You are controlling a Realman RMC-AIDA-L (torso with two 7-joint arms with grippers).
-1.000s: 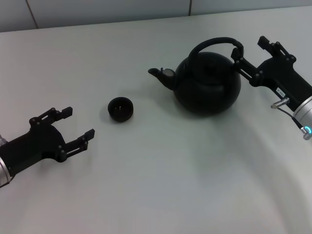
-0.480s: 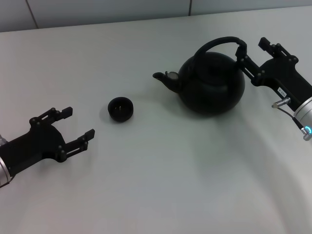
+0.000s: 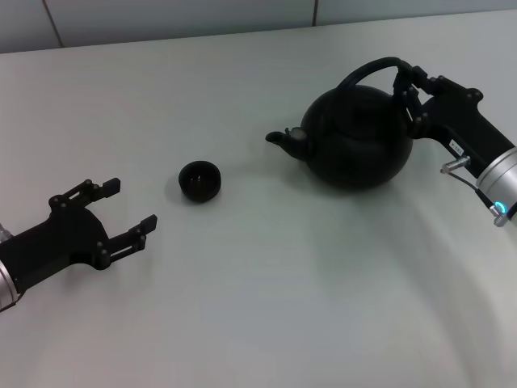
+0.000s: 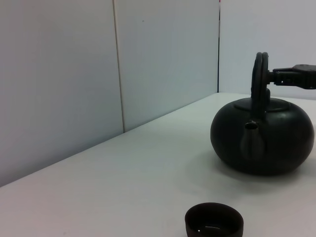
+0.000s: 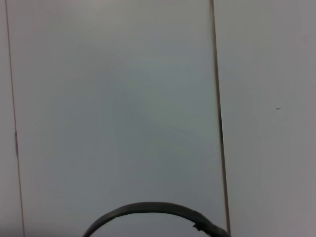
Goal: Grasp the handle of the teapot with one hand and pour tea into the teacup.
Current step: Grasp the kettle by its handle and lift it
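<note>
The black teapot [image 3: 355, 141] stands on the white table at the back right, with its spout pointing left toward the small black teacup [image 3: 199, 180]. My right gripper [image 3: 410, 90] is closing around the right end of the arched handle [image 3: 373, 69]. In the left wrist view, the teapot [image 4: 261, 136] sits on the table beyond the teacup [image 4: 214, 223], and the right gripper [image 4: 295, 77] meets the handle [image 4: 260, 66] from the side. The right wrist view shows only the handle's arch [image 5: 148, 210]. My left gripper [image 3: 131, 204] is open and empty at the front left.
The white table [image 3: 266, 291] stretches across the view. A pale panelled wall [image 3: 178, 16] runs along its far edge. Nothing else lies on the table.
The right gripper has turned and is closing onto the handle. The teapot has shifted to the right, away from the teacup. The left arm has not moved.
</note>
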